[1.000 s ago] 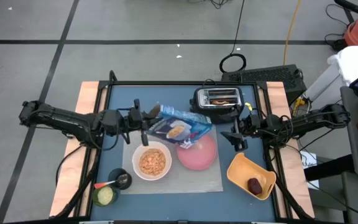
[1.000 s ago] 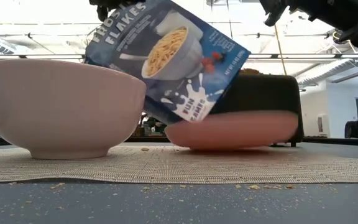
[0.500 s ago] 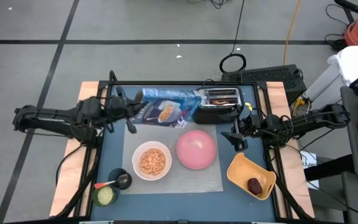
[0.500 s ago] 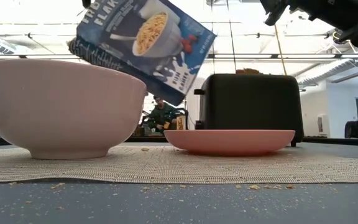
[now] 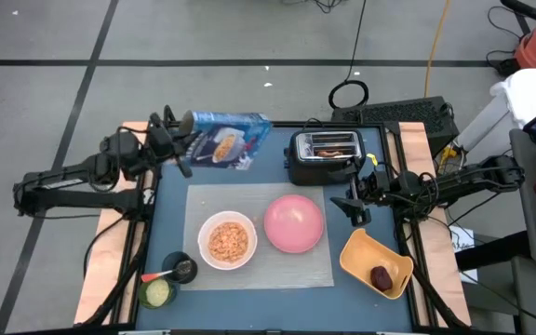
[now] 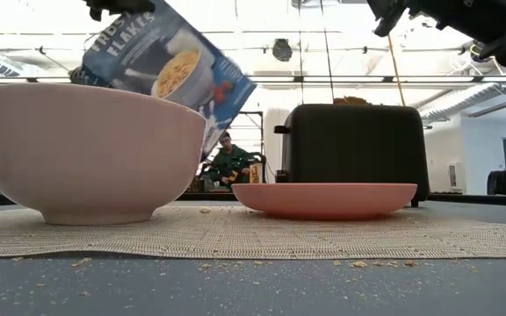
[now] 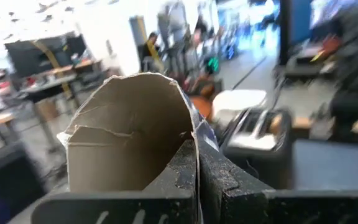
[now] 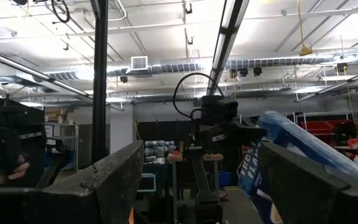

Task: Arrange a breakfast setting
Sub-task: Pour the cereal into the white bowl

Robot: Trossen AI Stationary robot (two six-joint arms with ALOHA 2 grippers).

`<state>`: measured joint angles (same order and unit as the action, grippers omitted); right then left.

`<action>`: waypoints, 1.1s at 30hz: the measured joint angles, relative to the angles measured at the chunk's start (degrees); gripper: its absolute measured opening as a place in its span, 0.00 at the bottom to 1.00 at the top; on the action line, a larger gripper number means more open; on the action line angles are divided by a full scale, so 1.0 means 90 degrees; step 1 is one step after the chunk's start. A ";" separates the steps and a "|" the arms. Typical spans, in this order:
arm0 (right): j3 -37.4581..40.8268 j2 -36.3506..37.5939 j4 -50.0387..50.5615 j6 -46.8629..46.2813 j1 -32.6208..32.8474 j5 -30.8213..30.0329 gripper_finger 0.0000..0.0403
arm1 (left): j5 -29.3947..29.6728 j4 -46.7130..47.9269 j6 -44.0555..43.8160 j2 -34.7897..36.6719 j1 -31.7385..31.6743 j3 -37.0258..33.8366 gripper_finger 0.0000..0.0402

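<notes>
My left gripper (image 5: 182,149) clamps the open cereal box (image 5: 227,138), held in the air at the table's eleven o'clock. My right gripper (image 5: 354,207), fingers spread and empty, hangs at three o'clock. On the mat (image 5: 249,276) the bowl (image 5: 228,240) holds cereal beside the bare plate (image 5: 293,223). I judge toast (image 5: 333,148), fruit (image 5: 381,276) and spoon (image 5: 161,274) still unplaced.

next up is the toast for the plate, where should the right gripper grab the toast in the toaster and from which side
Grip the toast slice by its top edge, the only part standing clear of the black toaster slots. Come straight down from above, fingers either side of its flat faces, since the slot walls block any sideways approach. The right gripper waits open just beside the toaster, so it is probably a short move.
</notes>
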<state>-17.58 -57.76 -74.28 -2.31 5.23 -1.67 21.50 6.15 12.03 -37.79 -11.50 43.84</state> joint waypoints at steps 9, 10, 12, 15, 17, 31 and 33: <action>0.0000 0.0000 0.0005 0.0002 0.0000 -0.0002 0.75 | -0.0001 0.2646 0.0351 -0.0816 -0.0897 0.1787 0.00; 0.0000 0.0000 0.0013 0.0000 0.0000 -0.0002 0.75 | -0.0005 0.2900 0.0381 -0.0953 -0.0978 0.1973 0.00; 0.0000 0.0000 0.0039 0.0002 0.0000 -0.0002 0.75 | -0.0031 0.3404 0.0453 -0.1260 -0.1136 0.2322 0.00; 0.0000 -0.0002 0.0051 0.0000 0.0000 -0.0002 0.75 | -0.0115 0.4017 0.0519 -0.1753 -0.1384 0.2762 0.00; 0.0000 -0.0002 0.0049 0.0002 0.0000 -0.0002 0.75 | -0.0144 0.4305 0.0536 -0.2084 -0.1549 0.2999 0.00; 0.0000 -0.0002 0.0053 0.0000 0.0000 -0.0002 0.75 | -0.1121 0.4605 0.0789 -0.3693 -0.2441 0.3380 0.00; 0.0000 -0.0002 0.0052 0.0002 0.0000 -0.0002 0.75 | -0.1120 0.4564 0.0797 -0.3791 -0.2476 0.3383 0.00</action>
<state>-17.58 -57.78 -73.81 -2.29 5.23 -1.69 11.42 47.22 19.20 -71.91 -33.78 74.28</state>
